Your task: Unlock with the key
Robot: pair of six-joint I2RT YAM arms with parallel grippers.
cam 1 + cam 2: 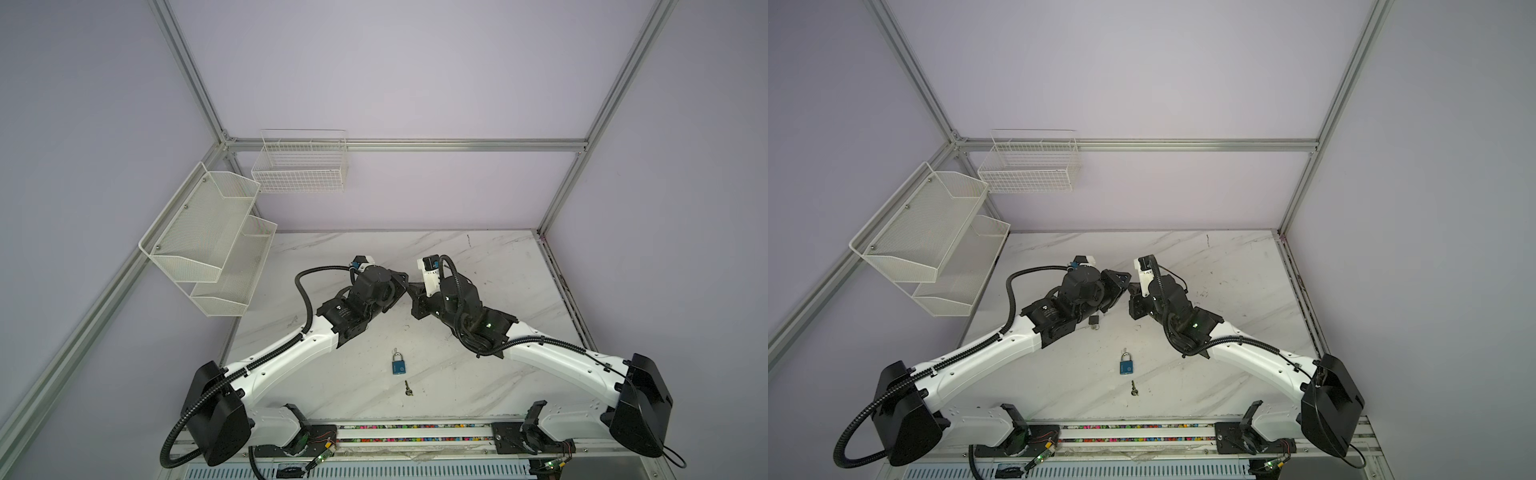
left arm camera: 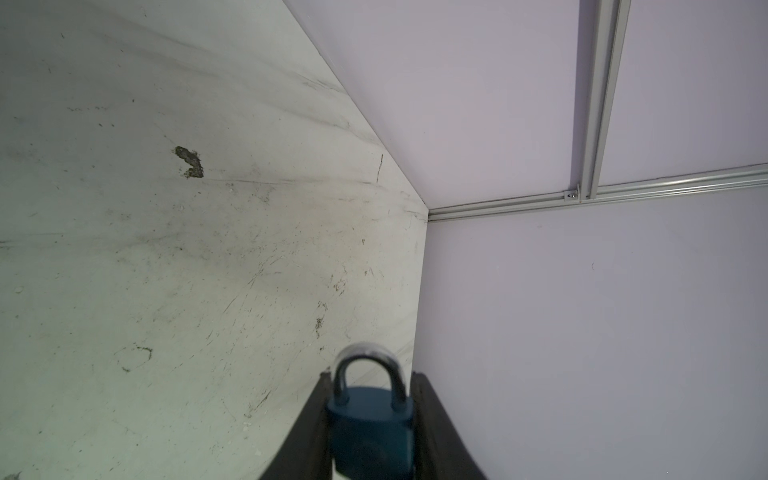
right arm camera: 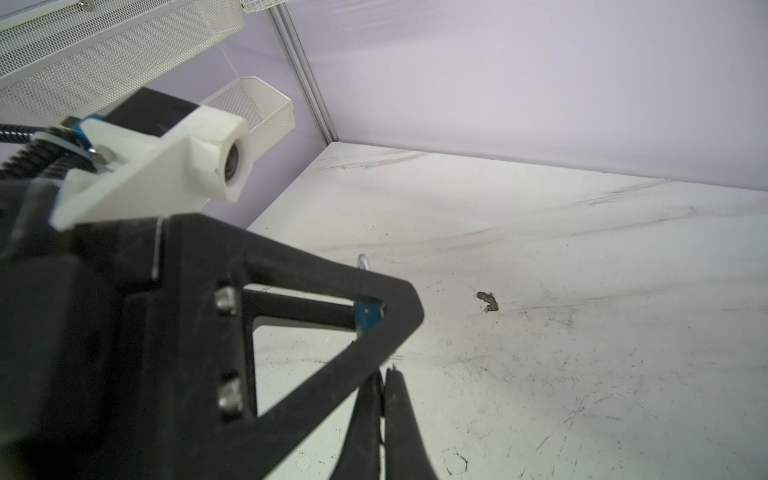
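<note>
The blue padlock sits between the jaws of my left gripper, which press its body from both sides, shackle poking out past the tips. My right gripper is closed tight, its tip near the left's; whether it pinches anything I cannot tell. On the marble table, nearer my bases, lie a second lock and, just beside it, a key.
</note>
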